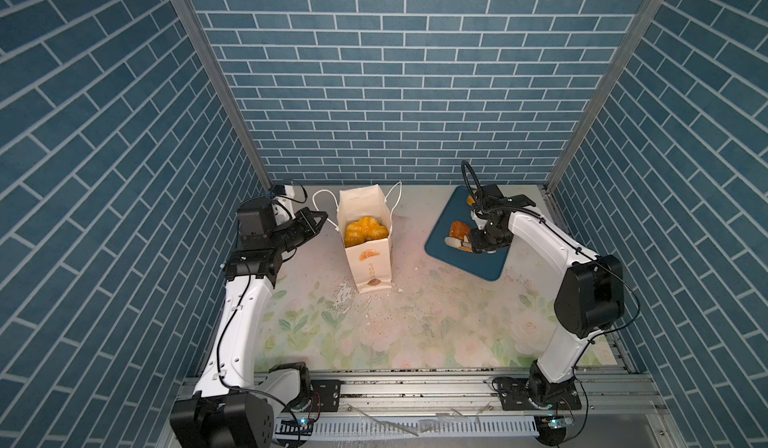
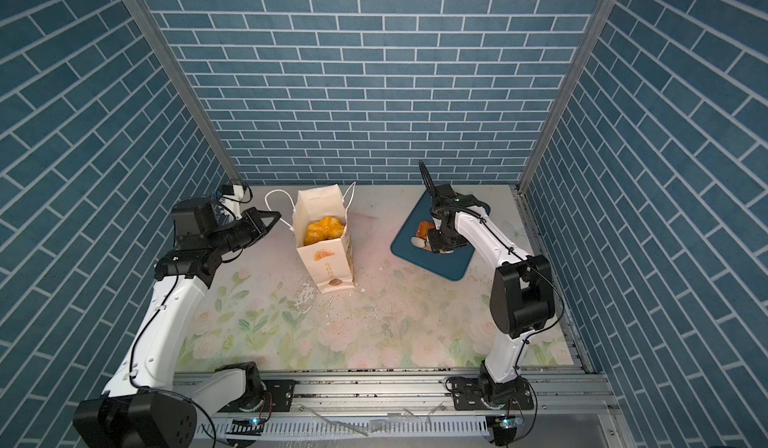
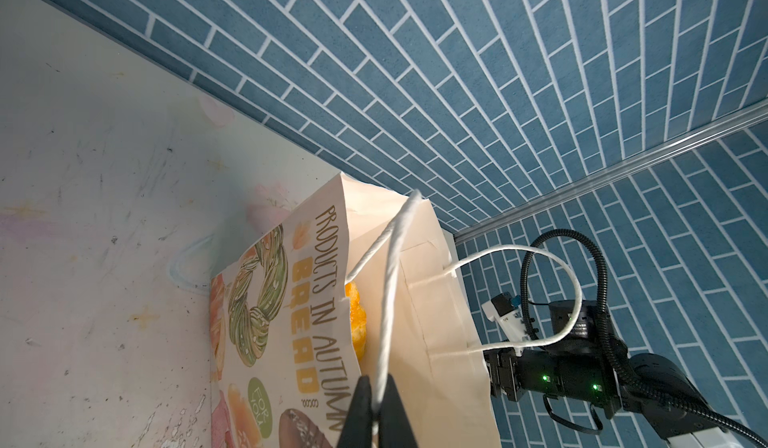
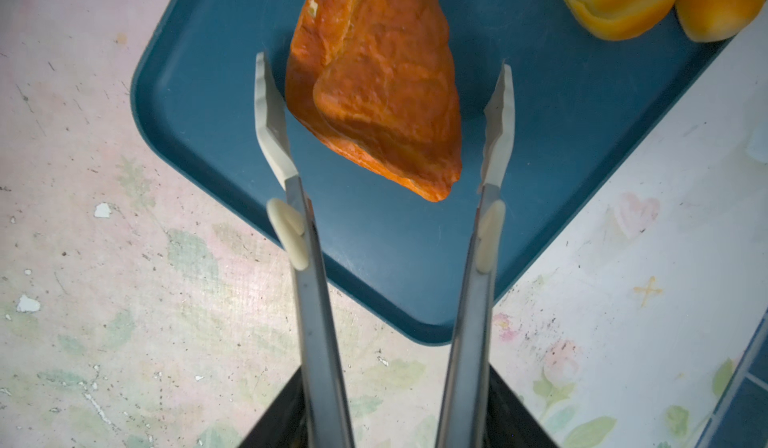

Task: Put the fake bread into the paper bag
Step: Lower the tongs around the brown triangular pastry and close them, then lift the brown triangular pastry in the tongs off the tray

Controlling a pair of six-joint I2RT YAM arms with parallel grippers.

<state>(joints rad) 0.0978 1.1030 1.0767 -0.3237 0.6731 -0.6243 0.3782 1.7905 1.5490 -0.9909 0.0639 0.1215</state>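
Note:
The cream paper bag (image 1: 368, 259) (image 2: 328, 261) (image 3: 436, 300) stands upright at the middle back with its mouth open. A golden piece of fake bread (image 1: 365, 230) (image 2: 324, 229) (image 3: 358, 321) lies inside it. My left gripper (image 1: 321, 217) (image 2: 274, 217) (image 3: 376, 383) is shut on the bag's white cord handle (image 3: 390, 280). My right gripper (image 1: 478, 243) (image 4: 395, 425) holds metal tongs (image 4: 316, 300). The tongs' tips stand apart on either side of a brown flat pastry (image 4: 378, 84) (image 1: 459, 229) lying on the dark blue tray (image 4: 208, 113) (image 1: 482, 265).
More yellow pastries (image 4: 623, 1) lie at the far end of the tray, mostly hidden by the right arm in both top views. White flakes and crumbs (image 1: 345, 300) litter the floral table in front of the bag. Blue brick walls enclose three sides.

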